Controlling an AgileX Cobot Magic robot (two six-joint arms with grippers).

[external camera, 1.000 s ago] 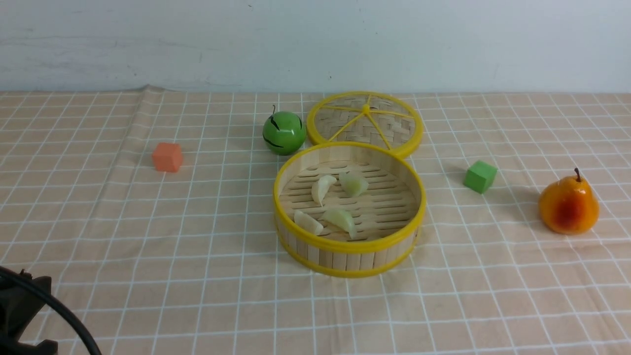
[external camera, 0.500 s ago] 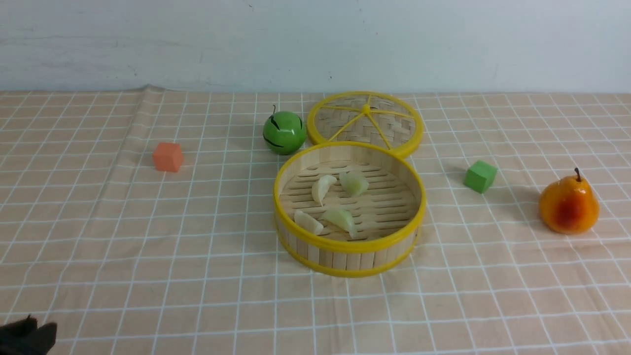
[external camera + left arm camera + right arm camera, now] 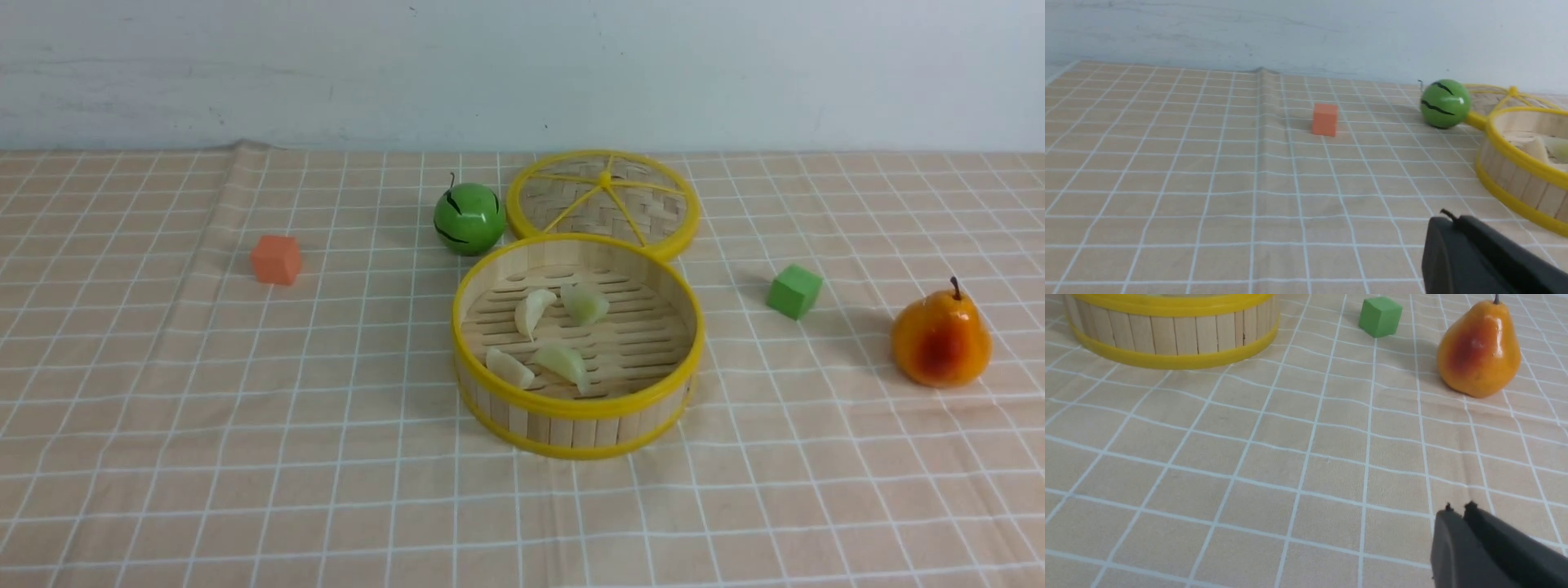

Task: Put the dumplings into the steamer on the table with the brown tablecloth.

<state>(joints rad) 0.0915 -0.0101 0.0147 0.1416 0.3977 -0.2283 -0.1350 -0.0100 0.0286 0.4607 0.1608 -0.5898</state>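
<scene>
Tablecloth (image 3: 245,457) now clear of the left pincer (image 3: 1443,222), closed; right pincer (image 3: 1458,509) closed, empty.

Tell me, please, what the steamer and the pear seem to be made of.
Steamer: probably bamboo or light wood, matt; upright strips and a slatted floor show, with yellow rims that look like plastic. Pear: likely glossy plastic, judging by its bright highlights.

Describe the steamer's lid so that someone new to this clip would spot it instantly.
Start at the steamer, the round slat-walled bamboo basket mid-table holding the dumplings. Directly behind it, toward the wall, the lid lies on the tablecloth, beside the green striped ball. Unlike the basket it is a flat woven disc, with yellow spokes meeting at a central knob.
</scene>
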